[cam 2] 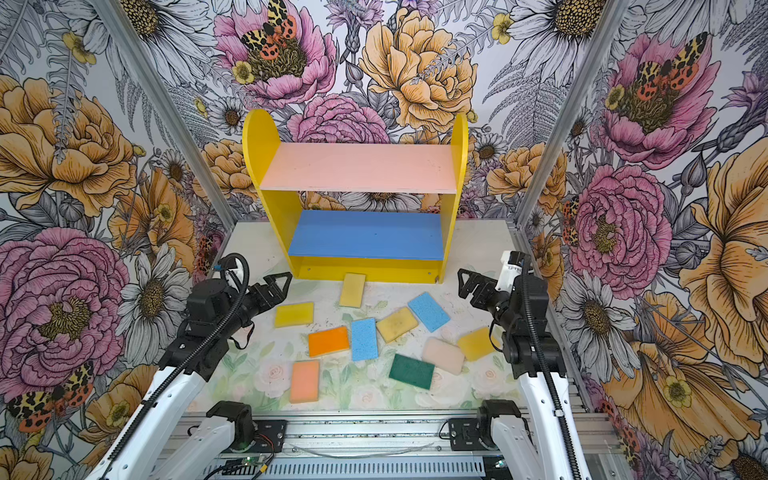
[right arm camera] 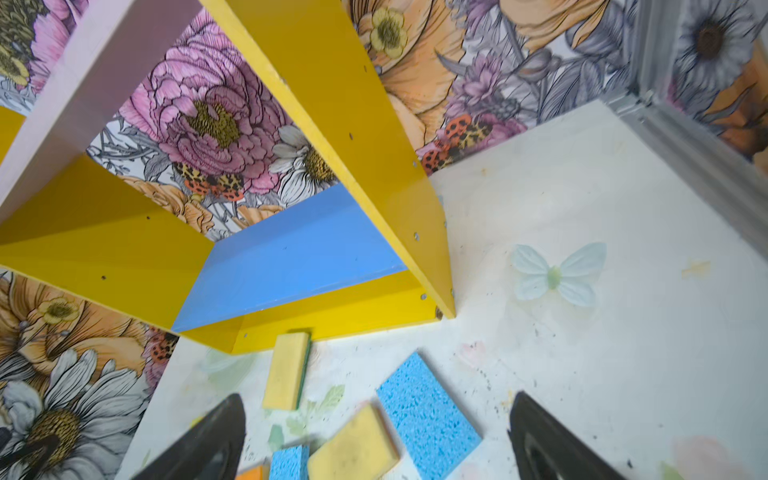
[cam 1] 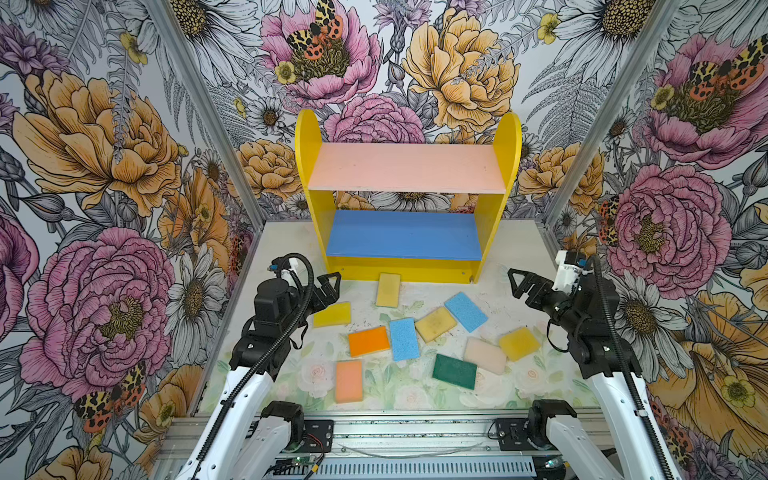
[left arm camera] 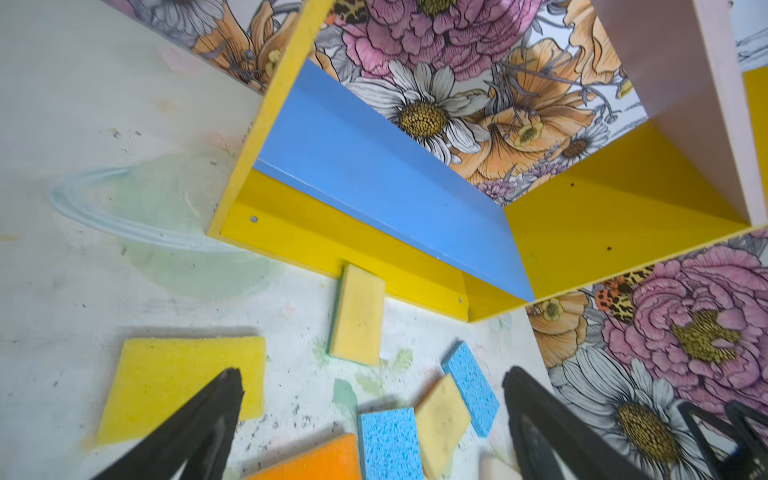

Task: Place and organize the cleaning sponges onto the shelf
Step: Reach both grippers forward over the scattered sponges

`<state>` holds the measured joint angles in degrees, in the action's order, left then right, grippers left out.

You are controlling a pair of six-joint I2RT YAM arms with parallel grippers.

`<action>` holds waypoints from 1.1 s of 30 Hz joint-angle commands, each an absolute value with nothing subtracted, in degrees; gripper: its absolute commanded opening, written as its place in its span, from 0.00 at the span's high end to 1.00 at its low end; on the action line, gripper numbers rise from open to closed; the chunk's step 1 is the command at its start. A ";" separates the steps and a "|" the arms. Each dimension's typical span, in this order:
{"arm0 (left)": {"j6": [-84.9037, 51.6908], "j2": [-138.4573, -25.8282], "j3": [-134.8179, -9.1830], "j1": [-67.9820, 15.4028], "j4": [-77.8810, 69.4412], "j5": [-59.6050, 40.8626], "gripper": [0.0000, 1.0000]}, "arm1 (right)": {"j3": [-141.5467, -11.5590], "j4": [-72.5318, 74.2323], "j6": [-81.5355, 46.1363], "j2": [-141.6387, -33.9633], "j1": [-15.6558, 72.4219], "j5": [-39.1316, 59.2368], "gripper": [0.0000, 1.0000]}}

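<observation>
Top views: the shelf [cam 1: 407,166], with yellow round-topped sides, a pink upper board and a blue lower board, stands at 12 o'clock on the table [cam 1: 282,245]. Ten sponges [cam 1: 404,338], flat rectangular pads, lie scattered at its 6 o'clock. Left gripper [cam 1: 330,286] at their 9 o'clock and right gripper [cam 1: 514,284] at 3 o'clock are both wide open and empty.
Left wrist: yellow sponge [left arm camera: 183,382] lies partly behind one spread jaw.
Right wrist: light blue sponge [right arm camera: 428,415] is seen between the spread jaws.

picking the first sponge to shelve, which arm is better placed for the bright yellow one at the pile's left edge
Left. The left gripper hangs open almost over that yellow sponge, while the right gripper, also open, sits well off to the opposite side.
</observation>
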<state>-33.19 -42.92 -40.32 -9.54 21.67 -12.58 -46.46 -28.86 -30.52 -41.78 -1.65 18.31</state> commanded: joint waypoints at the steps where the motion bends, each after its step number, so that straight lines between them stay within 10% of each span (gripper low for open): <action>1: -34.31 -41.18 -41.81 -11.08 29.65 -18.77 0.01 | -49.68 -37.35 -32.78 -42.89 0.83 22.65 0.01; 22: -42.25 -55.09 -39.65 -35.57 27.64 -9.68 0.01 | -40.18 -41.42 -36.18 -48.87 12.52 17.59 0.04; 33: -49.45 -58.74 -37.01 -37.35 20.55 -12.58 0.01 | -40.72 -36.22 -36.15 -57.83 21.24 20.63 0.23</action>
